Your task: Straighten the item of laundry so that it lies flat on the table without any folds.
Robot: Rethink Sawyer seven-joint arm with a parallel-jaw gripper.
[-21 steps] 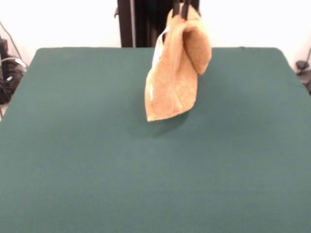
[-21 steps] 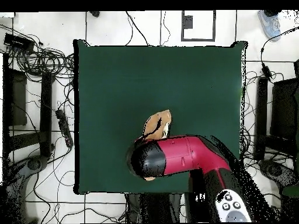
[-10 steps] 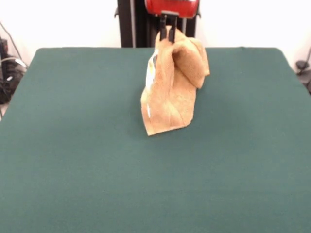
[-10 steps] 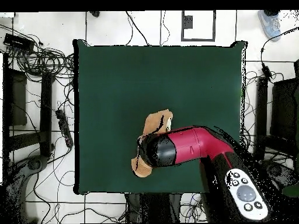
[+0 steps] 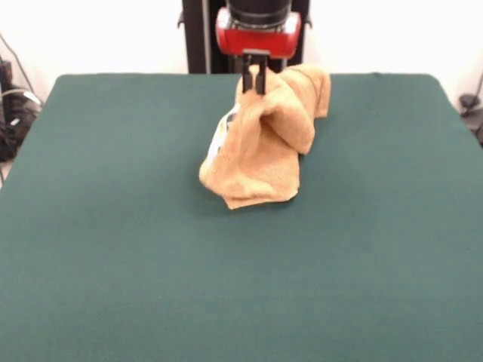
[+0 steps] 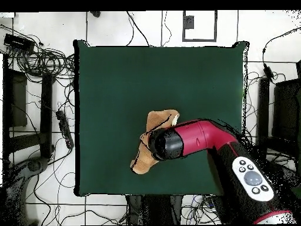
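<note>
The gripper (image 5: 253, 81) comes down from the red and black arm (image 6: 194, 139), and its two dark fingers (image 5: 260, 78) stand close together, pinching the top of the towel (image 5: 260, 143). The orange-tan towel is bunched and folded, not flat: its upper part is held up at the fingers, one thick fold drapes over toward 3 o'clock of them, and the lower part slumps onto the green tabletop (image 5: 113, 249) in a rumpled heap whose bottom edge lies on the felt toward 6 o'clock. A strip of white shows along the towel's edge at about 9 o'clock in the front view. From overhead the arm's head covers the towel's middle; cloth shows past it toward 12 o'clock and toward 7 o'clock. The towel (image 6: 157, 121) sits a little toward 6 o'clock of the tabletop's (image 6: 117, 76) centre there, well clear of every edge.
</note>
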